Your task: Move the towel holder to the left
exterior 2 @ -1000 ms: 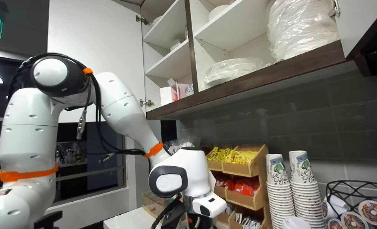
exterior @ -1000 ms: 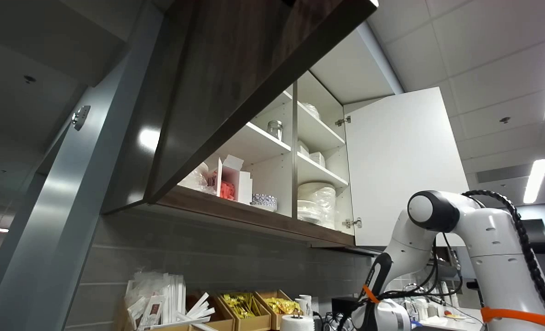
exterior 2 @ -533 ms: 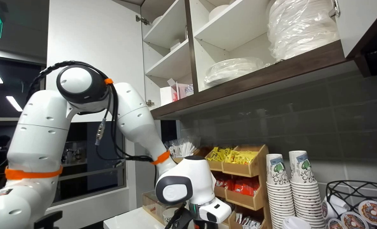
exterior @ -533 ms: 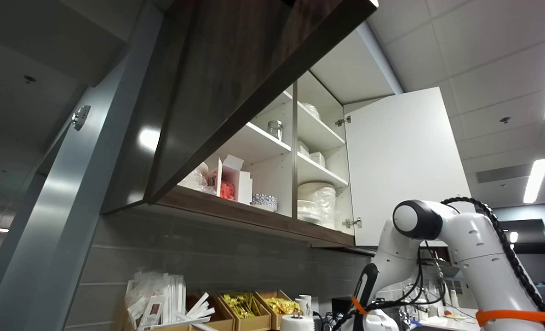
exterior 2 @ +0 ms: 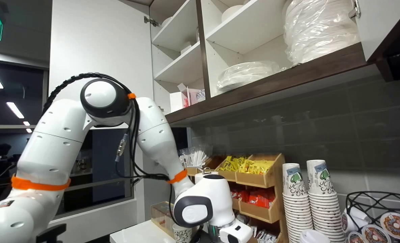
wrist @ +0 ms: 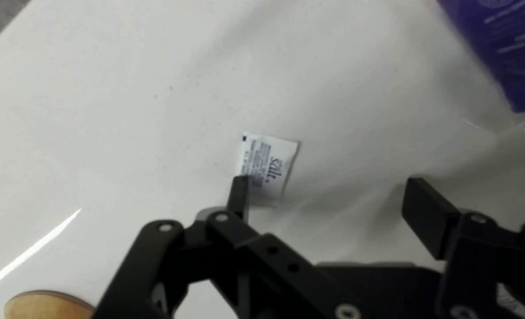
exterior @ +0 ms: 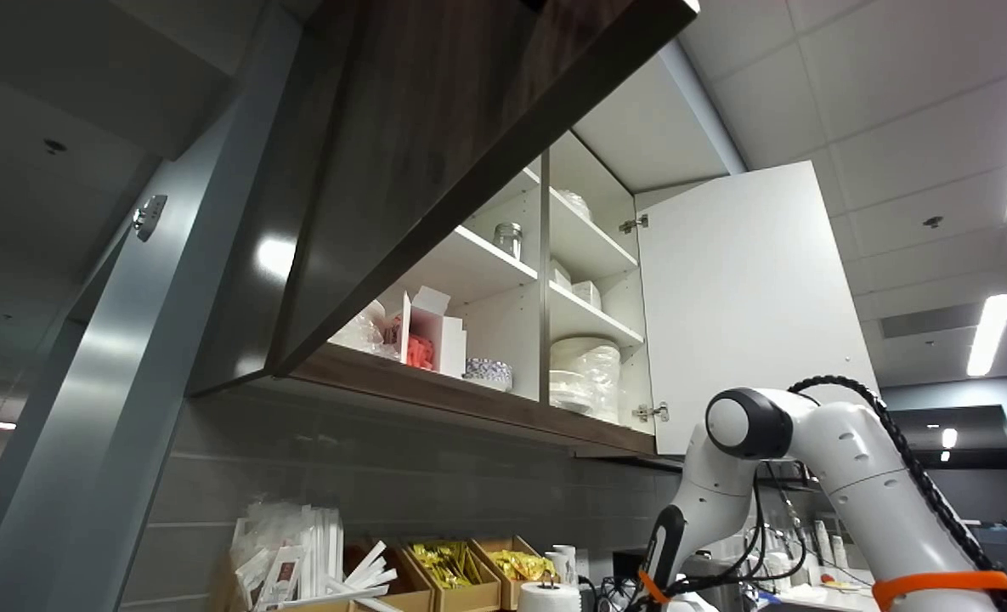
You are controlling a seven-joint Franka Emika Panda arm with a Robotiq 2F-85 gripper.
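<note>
- The towel holder (exterior: pixel 549 598) stands upright at the bottom edge of an exterior view, near the yellow packets (exterior: pixel 524 565); the frame cuts away everything below its upper end.
- In an exterior view the holder (exterior 2: pixel 200 176) shows behind the arm (exterior 2: pixel 152 131), whose wrist (exterior 2: pixel 216 194) covers most of it (its foot is out of sight both times).
- What can be seen of it is a white, round roll with a flattish top and a small metal loop rising from the middle; the loop's finer shape is too small to make out.
- Most of the gripper (wrist: pixel 331 199) is lost below the frame in both exterior views.
- In the wrist view its fingers (wrist: pixel 428 221) are released and set wide apart, with white counter (wrist: pixel 111 110) showing between the tips.
- A salt packet (wrist: pixel 271 155) lies on that counter; the fingertip at the left of the view hides one corner (whether they touch, I cannot tell), and the small print is blurred.
- A purple package (wrist: pixel 506 48) is cut off at the upper right; a round wooden thing (wrist: pixel 45 305) at the lower left shows only in part, and I cannot tell what it is.
- Farther out, stacked paper cups (exterior 2: pixel 325 216) run off the bottom of an exterior view, and the cupboard (exterior 2: pixel 270 84) above runs off its top.
</note>
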